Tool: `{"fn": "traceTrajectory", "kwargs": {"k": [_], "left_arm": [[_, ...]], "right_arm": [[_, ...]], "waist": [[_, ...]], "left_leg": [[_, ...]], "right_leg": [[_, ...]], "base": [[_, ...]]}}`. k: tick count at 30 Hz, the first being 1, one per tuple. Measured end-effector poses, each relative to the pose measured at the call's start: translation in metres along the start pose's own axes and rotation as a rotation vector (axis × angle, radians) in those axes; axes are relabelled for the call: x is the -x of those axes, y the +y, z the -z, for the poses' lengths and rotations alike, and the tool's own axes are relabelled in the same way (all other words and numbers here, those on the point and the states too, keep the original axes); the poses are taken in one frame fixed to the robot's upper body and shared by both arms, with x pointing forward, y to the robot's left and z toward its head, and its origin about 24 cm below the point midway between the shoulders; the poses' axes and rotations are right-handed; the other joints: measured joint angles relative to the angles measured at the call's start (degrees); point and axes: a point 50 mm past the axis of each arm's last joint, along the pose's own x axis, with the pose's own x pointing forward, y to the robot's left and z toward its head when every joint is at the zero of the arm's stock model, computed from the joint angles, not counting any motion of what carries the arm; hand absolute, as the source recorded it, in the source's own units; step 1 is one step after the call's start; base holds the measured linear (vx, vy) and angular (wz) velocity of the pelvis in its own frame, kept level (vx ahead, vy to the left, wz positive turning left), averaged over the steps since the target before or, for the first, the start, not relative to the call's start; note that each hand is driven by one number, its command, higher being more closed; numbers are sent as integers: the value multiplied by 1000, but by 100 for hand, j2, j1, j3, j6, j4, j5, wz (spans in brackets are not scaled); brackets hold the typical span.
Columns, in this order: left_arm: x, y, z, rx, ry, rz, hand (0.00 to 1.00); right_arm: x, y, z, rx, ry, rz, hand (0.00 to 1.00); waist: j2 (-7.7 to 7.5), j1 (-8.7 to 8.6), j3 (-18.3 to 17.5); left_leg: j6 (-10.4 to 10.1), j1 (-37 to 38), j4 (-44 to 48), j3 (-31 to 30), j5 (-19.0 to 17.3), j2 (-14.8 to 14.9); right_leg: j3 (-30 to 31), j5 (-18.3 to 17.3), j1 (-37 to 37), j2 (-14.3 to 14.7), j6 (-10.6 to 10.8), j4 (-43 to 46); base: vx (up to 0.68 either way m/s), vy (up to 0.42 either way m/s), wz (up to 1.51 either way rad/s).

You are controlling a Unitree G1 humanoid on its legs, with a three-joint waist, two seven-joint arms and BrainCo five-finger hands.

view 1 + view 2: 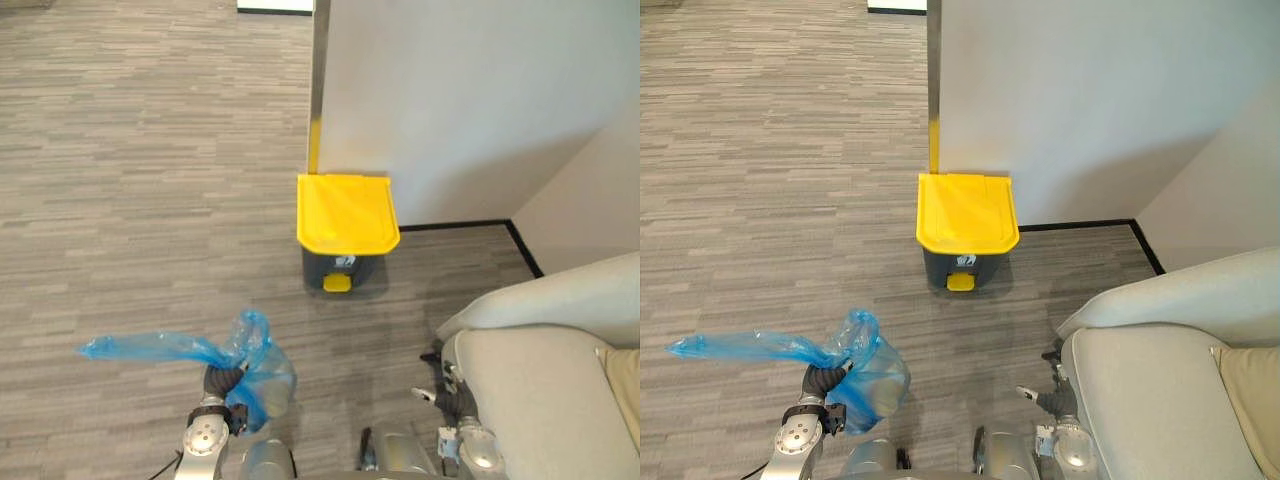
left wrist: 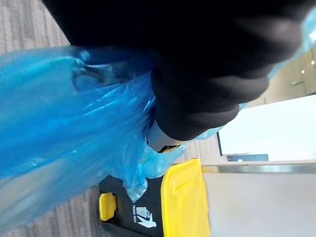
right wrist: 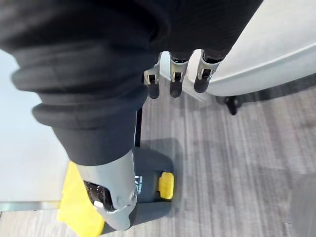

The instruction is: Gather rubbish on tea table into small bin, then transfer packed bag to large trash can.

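My left hand is low at the left, shut on the gathered neck of a blue plastic bag. The bag's bulge hangs beside the hand and its loose tail trails out to the left. In the left wrist view the blue bag wraps round the hand's dark cover. Ahead stands the large trash can, dark grey with a shut yellow lid and a yellow pedal, set against a white wall. My right hand hangs low at the right with relaxed fingers, holding nothing.
A light grey sofa fills the lower right, close to my right hand. The white wall ends in a metal corner strip right behind the can. Grey wood-pattern floor spreads to the left and in front.
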Motion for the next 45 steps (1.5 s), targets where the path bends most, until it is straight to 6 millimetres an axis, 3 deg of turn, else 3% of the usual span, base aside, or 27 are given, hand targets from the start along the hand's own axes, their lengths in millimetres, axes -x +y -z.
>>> {"fn": "traceTrajectory", "kwargs": {"k": [1,2,3,4,5,6,7,9,10,13,14,15,16,17,19,22,25,27,29,31,32,33,35,40,45], "left_arm": [[-2,2,-1,0,-3,-6,100],[-4,1,2,4,14,-5,100],[-4,1,4,4,24,-6,100],[-5,2,12,8,62,-13,100],[-5,-1,13,32,73,-20,100],[-4,-2,13,42,76,-25,100],[-2,-6,15,65,86,-28,100],[0,-9,17,78,91,-23,100],[1,-11,17,82,91,-19,100],[-3,-11,10,89,63,-18,100],[-5,-11,6,92,47,-19,100],[-4,-12,6,91,48,-16,100],[-2,-16,7,91,52,-2,100],[-6,-10,7,63,53,-5,100],[-7,-6,6,48,47,-7,100],[-3,0,11,29,61,-15,100],[5,8,22,3,95,-22,100],[4,6,21,3,91,-17,100],[0,9,18,-9,83,-22,100],[-1,11,18,-5,82,-33,100],[-3,11,18,3,88,-39,100],[-3,7,18,10,89,-34,100],[-3,2,19,30,93,-33,100],[-1,-3,24,39,120,-21,100],[2,-8,34,48,165,-12,100]], "right_arm": [[-3,0,-2,5,-5,-2,0],[-8,0,1,17,18,-7,0],[-9,1,2,19,28,-10,0],[-11,-4,7,36,57,-2,0],[-13,-8,8,42,68,7,0],[-13,-8,8,42,68,6,0],[-12,-9,8,41,72,10,0],[-12,-8,8,35,71,14,0],[-12,-8,7,31,65,19,0],[-14,-14,5,13,61,57,0],[-13,-19,7,9,67,74,0],[-12,-23,9,5,75,90,0],[-9,-32,14,-4,91,126,0],[-6,-25,23,-45,140,132,0],[-2,-23,28,-55,156,141,0],[-10,-18,17,-55,118,124,0],[-14,-16,9,-49,94,117,0],[-13,-14,12,-54,103,113,0],[-7,-15,21,-45,134,114,0],[-5,-16,26,-41,154,115,0],[-6,-19,27,-33,160,120,0],[-5,-21,30,-30,169,126,0],[-7,-20,27,-33,161,124,0],[-7,-26,27,-41,163,146,0],[-2,-32,42,-48,231,170,0]], "waist": [[-9,-30,4],[-10,-96,3],[-42,-127,-17],[65,-152,-47],[196,-110,-18],[202,-116,-11],[228,-96,62],[284,-58,117],[213,42,111],[106,190,90],[113,191,89],[176,172,63],[371,185,-25],[28,152,-37],[-114,119,-113],[-105,193,-96],[-88,192,-84],[-38,167,-51],[-84,133,-78],[-182,56,-97],[-107,-1,-100],[36,23,-124],[184,39,-128],[138,28,-157],[162,22,-194]], "left_leg": [[-15,193,-171,-28,-6,-9],[-22,416,-332,-71,-3,-24],[-97,491,-362,-110,-1,-61],[-249,590,-225,-368,-61,25],[-590,428,331,-481,218,201],[-604,287,698,-549,420,218],[-517,-236,2018,-664,1162,378],[-345,-719,3232,-591,1028,701],[-281,-1066,3468,-407,978,829],[-184,-1760,2606,-137,921,867],[-186,-1924,1648,27,974,799],[-201,-1927,889,46,1223,743],[-64,-1918,-31,-1,2059,727],[6,-1809,38,12,2021,460],[64,-1697,-141,7,1977,241],[93,-1307,-111,280,1637,247],[74,-988,-111,503,1257,290],[81,-896,-152,532,1124,301],[-28,-831,-139,518,1122,336],[-44,-823,-23,466,1105,223],[-108,-819,110,298,1057,245],[-128,-817,107,280,1050,333],[-196,-784,99,254,1024,451],[-300,-487,-119,199,1017,487],[-302,-433,-203,294,1025,453]], "right_leg": [[-157,103,-205,52,-166,-658],[-204,424,-284,160,-455,-1583],[-161,702,-263,220,-549,-2019],[-107,1351,-113,339,-919,-2216],[-323,1226,45,378,-1057,-2164],[-363,1137,141,364,-1065,-2201],[-363,1002,692,391,-1081,-2530],[-342,993,1451,507,-1085,-2977],[-289,993,1847,501,-1085,-3219],[-254,971,2267,367,-1045,-3567],[-281,847,2411,307,-837,-3603],[-313,732,2487,306,-657,-3577],[-365,522,2539,433,-504,-3441],[-309,349,2520,121,-439,-3250],[-283,410,2512,-66,-395,-3113],[109,603,2490,-155,-292,-2690],[413,838,1924,-267,-103,-1454],[431,569,1554,-256,-183,-998],[435,184,1283,-55,-358,-1680],[387,581,1305,-59,-492,-2562],[296,560,1422,-32,-465,-2636],[264,573,1538,57,-485,-2796],[197,618,1670,184,-541,-2949],[155,753,2073,319,-554,-3363],[308,1053,2234,304,-441,-3842]], "base": [[536,-55,32],[554,-67,34],[601,-104,49],[614,-95,34],[616,-103,33],[711,-133,15],[578,-128,15],[591,-73,-1],[579,-7,-23],[363,49,-20],[365,150,-7],[456,234,0],[430,217,22],[352,155,26],[303,93,31],[205,102,-31],[78,81,-55],[64,34,-23],[151,-73,16],[168,-130,42],[180,-116,30],[169,-106,22],[132,-100,2],[65,-38,0],[11,74,-15]]}}
